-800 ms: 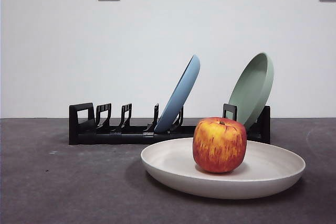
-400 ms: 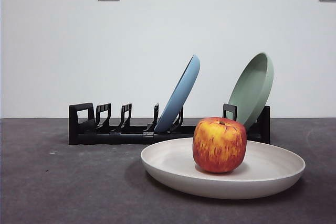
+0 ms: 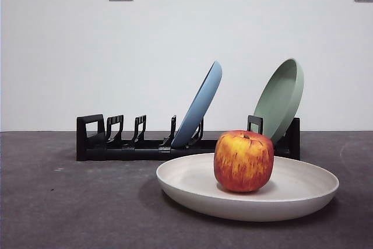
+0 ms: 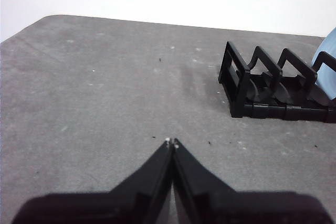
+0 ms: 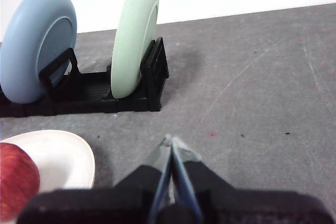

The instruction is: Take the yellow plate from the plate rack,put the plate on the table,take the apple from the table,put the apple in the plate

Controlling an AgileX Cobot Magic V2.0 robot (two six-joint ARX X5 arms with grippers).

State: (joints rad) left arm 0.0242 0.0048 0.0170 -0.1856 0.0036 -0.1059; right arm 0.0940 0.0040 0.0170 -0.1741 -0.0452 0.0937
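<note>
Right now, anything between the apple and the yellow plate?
Nothing does: the apple already sits in the yellow plate, which lies flat on the table in front of the plate rack. Both grippers, left and right, are shut and clear of it.

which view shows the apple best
The front view: the apple sits whole in the yellow plate, close and unobstructed. The right wrist view catches only a red slice at its edge; the left wrist view misses it.
</note>
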